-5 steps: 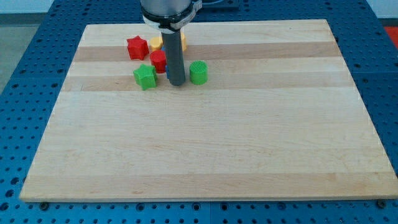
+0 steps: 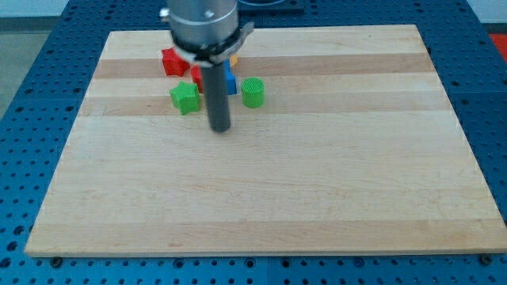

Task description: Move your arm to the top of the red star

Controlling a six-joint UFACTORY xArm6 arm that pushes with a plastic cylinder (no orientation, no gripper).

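The red star (image 2: 171, 62) lies near the top left of the wooden board (image 2: 261, 190), partly hidden by the arm's housing. My tip (image 2: 219, 129) rests on the board below and to the right of the star, just right of and below the green star (image 2: 184, 97). A second red block (image 2: 197, 77) and a blue block (image 2: 229, 81) peek out on either side of the rod. A green cylinder (image 2: 253, 93) stands to the right of the rod. A sliver of a yellow block (image 2: 233, 59) shows beside the housing.
The board lies on a blue perforated table (image 2: 32, 95). The arm's housing (image 2: 202, 28) covers part of the block cluster at the top.
My tip has moved toward the view's bottom and slightly left, away from the block cluster. The blue block now shows to the right of the rod. The blocks have not visibly moved.
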